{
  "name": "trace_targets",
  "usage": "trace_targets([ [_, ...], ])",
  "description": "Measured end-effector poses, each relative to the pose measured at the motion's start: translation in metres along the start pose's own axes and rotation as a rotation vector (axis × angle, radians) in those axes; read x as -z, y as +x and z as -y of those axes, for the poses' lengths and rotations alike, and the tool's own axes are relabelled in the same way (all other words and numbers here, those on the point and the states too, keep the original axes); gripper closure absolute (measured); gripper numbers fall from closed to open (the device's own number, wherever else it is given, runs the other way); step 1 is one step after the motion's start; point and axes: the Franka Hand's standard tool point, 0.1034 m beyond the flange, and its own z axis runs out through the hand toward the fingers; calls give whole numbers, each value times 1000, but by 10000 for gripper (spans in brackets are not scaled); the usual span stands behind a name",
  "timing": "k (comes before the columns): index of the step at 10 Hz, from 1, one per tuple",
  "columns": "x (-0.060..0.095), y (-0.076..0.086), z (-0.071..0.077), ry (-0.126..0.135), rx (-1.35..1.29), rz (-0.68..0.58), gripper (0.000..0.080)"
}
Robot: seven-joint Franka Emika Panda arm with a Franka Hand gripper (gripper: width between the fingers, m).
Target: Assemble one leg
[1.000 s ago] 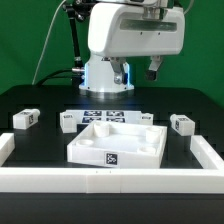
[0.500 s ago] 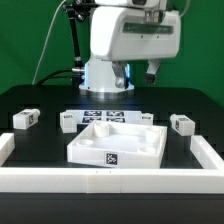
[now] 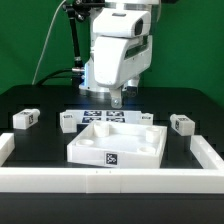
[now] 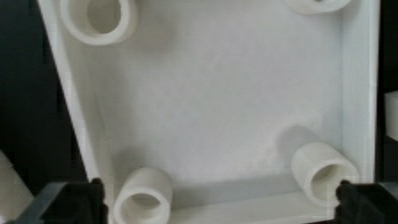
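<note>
Four legs show in the exterior view, each a small white block with a tag: one (image 3: 25, 118) at the left, one (image 3: 68, 121) left of the marker board (image 3: 105, 115), one (image 3: 181, 123) just right of it, one at the right. My gripper (image 3: 115, 98) hangs above the back edge of the large white recessed square piece (image 3: 118, 143), apart from every leg. In the wrist view the gripper (image 4: 228, 205) is open and empty, its dark fingertips (image 4: 84, 203) wide apart over that piece (image 4: 214, 100), whose round sockets (image 4: 146, 195) show at the corners. Part of a leg shows at the right edge of the wrist view.
A white raised border (image 3: 110, 180) runs along the table's front and up both sides. The robot base (image 3: 100, 75) stands at the back behind the marker board. The table top is black.
The arm's head has swung toward the exterior view's left and come lower, so the gripper now hangs over the back of the square piece. The legs and the square piece have not moved.
</note>
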Motion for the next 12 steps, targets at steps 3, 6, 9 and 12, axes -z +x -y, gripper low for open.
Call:
trace_targets([
  [3, 0, 0, 0, 0, 0, 0, 150],
  [6, -12, -5, 22, -25, 36, -21, 150],
  [9, -51, -13, 52, -20, 68, -37, 150],
  [12, -77, -16, 63, 3, 67, -37, 150],
])
